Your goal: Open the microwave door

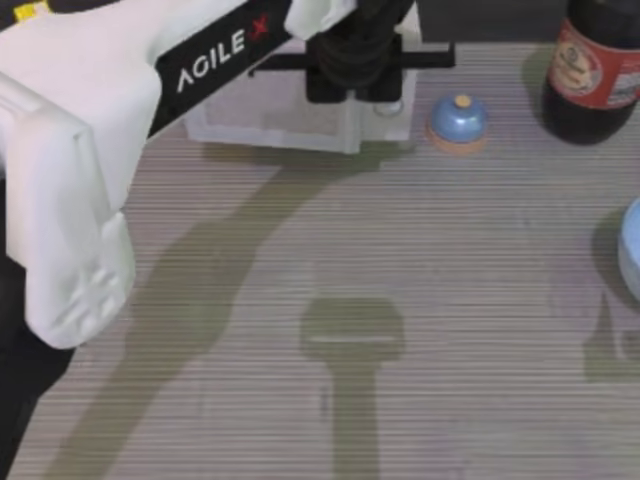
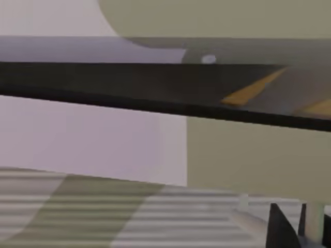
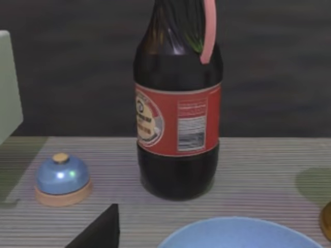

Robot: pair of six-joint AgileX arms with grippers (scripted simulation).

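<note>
The white microwave (image 1: pixel 392 122) stands at the table's far edge, mostly hidden under my left arm. Its door (image 1: pixel 262 126) shows as a pale panel left of the knob side; I cannot tell how far it is swung. My left gripper (image 1: pixel 350 92) hangs over the door's right edge. In the left wrist view the left gripper (image 2: pixel 306 227) has its dark fingers (image 2: pixel 282 232) close together with a narrow pale strip of the door between them. My right arm is parked off the right side; one dark fingertip (image 3: pixel 102 227) shows, with nothing beside it.
A blue bell (image 1: pixel 458 122) on a tan base sits just right of the microwave. A dark bottle (image 1: pixel 590 70) with a red label stands at the far right. A blue bowl (image 1: pixel 630 250) pokes in at the right edge. Arm shadows lie across the striped table (image 1: pixel 450 350).
</note>
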